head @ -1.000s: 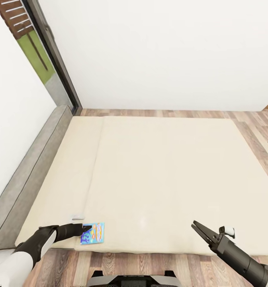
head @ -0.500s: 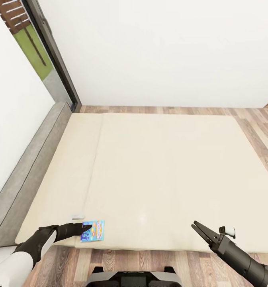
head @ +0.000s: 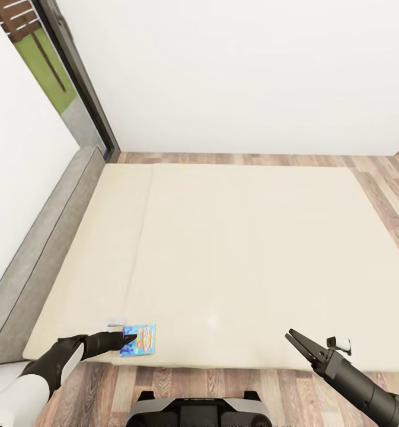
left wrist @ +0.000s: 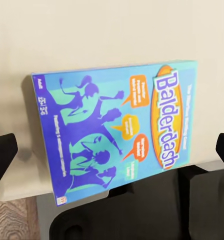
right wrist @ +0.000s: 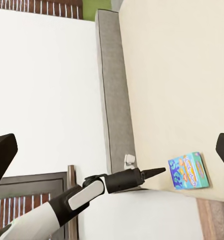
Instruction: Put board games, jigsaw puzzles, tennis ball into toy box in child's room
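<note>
A small blue board game (head: 141,339) lies flat near the front left corner of the bed (head: 252,249), a beige mattress on a grey frame. The left wrist view shows its printed lid (left wrist: 116,130) up close. My left gripper (head: 130,340) is open at the box's left edge, with its fingertips (left wrist: 2,155) spread wide to either side of the box. My right gripper (head: 295,340) hangs open over the bed's front right edge with nothing in it. From the right wrist view, the left arm (right wrist: 92,192) points at the blue box (right wrist: 189,171).
A grey bed frame (head: 45,237) runs along the white wall on the left, beside a tall dark-framed window (head: 74,77). A small white piece sits on my left gripper's wrist. Wood-plank floor (head: 383,184) borders the bed at right and front.
The whole picture has shifted, so the bed sits a little higher and more floor shows in front. Both arms keep their places, and the box stays at the left fingertips.
</note>
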Available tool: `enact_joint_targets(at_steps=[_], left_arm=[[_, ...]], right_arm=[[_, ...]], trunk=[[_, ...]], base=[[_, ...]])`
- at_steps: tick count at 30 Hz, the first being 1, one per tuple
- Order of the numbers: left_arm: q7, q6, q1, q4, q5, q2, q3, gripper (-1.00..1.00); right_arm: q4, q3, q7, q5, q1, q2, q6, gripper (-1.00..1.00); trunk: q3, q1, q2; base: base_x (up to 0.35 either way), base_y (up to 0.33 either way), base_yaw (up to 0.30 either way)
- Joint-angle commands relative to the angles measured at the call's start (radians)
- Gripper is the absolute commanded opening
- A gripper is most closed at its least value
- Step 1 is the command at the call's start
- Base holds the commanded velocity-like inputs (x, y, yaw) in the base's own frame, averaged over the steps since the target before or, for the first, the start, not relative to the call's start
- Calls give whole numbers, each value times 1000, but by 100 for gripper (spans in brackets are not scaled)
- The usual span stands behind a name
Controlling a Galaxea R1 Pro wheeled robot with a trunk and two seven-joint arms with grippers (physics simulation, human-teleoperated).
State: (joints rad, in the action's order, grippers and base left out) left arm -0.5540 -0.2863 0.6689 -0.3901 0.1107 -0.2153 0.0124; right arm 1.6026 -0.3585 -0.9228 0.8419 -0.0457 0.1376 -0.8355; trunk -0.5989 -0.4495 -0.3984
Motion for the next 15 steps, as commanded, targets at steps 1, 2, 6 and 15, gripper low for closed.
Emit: enact_joint_targets(at_steps=[1,2,6,15], left_arm=[[-1,-10,0,-1,10,0,1,100],[-1,-10,0,-1,10,0,1,100],[0,-10,0,-1,10,0,1,100],[-2,-8,1,-1,12,-1,-1,100]], right_arm=[[1,0,0,3,0,-1,-5,100],[1,0,0,3,0,-2,-5,100],[0,0,1,3,0,-3,-5,100],[1,0,0,3,0,4,-5,100]], trunk=[[-3,-1,-2],[-4,-1,-2],[-11,-1,-2],[-25,-1,-2]], base=[[0,0,0],[0,0,0],[0,0,0],[0,0,0]])
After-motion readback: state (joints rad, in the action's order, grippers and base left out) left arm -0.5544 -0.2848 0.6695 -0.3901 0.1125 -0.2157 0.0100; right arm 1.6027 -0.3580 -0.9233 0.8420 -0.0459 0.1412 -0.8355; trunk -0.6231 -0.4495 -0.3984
